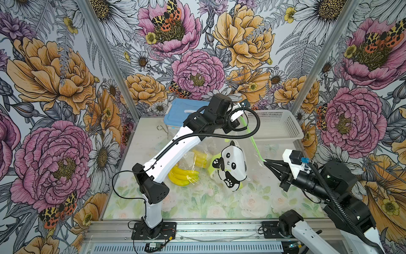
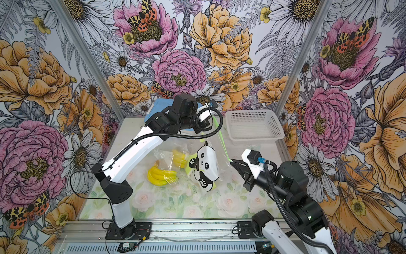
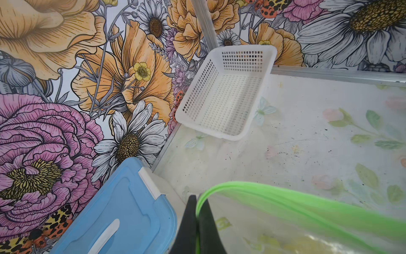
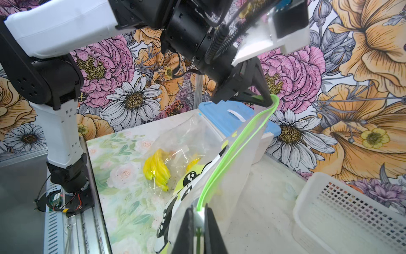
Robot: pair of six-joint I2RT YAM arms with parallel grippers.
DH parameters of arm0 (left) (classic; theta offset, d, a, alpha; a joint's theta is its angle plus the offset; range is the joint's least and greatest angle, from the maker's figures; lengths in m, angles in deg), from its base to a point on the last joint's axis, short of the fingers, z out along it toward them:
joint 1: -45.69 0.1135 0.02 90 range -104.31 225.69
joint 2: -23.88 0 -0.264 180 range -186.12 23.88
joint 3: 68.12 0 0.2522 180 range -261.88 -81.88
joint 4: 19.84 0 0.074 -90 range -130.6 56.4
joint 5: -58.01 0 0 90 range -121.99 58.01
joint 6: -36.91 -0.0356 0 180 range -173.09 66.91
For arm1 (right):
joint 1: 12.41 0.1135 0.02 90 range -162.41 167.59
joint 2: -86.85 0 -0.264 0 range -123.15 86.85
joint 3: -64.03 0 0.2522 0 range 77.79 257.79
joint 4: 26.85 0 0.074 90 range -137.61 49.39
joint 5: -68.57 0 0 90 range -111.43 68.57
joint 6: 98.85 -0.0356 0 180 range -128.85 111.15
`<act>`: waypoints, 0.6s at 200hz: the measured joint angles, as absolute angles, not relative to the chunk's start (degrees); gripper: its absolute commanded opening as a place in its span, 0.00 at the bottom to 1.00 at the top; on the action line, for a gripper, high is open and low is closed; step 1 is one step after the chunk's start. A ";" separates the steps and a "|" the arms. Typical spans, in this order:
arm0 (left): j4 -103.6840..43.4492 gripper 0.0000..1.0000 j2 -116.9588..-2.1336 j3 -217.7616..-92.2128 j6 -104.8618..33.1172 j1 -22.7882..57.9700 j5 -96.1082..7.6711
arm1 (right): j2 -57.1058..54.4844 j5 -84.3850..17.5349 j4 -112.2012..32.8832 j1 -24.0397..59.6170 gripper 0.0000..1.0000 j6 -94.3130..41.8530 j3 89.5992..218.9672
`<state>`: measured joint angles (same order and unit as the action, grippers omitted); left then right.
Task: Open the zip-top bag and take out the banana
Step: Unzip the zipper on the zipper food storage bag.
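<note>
Right jaws, hard under the right wrist camera, are clamped together on the green zip at one end of the bag; left jaws are pinched shut on the zip's other end, higher and farther back, so the zip runs taut and sloping between them; the bag hangs from it, clear plastic with a panda print, its bottom resting on the bench; bananas lie inside at that low end, mid-bench, in two yellow bunches seen through crinkled film; whether the zip's tracks are parted is hard to make out; in both top views the left arm covers part of the bag and hides its own jaws. The box with a blue lid stands at the back just beside the raised zip end, lid on, contents hidden; the white basket sits in the back right corner, well apart from the bananas, its mesh floor in plain sight.
</note>
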<state>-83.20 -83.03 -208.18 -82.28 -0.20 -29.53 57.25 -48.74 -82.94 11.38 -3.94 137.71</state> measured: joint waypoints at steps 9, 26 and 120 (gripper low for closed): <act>-82.83 0.00 -82.68 -207.64 -82.52 -0.18 -29.66 | 57.40 -48.98 -83.55 11.22 0.35 -5.21 137.67; -81.50 0.00 -81.04 -204.88 -83.66 0.06 -30.30 | 57.14 -49.09 -84.09 11.22 0.43 -5.82 138.48; -76.97 0.00 -72.32 -193.56 -89.60 -3.19 -30.86 | 34.78 -45.65 -84.42 9.59 0.50 -21.80 163.64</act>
<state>-76.97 -72.32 -193.56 -89.60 -3.19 -30.86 34.78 -45.65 -84.42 9.59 -21.80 163.64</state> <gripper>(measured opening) 0.047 0.503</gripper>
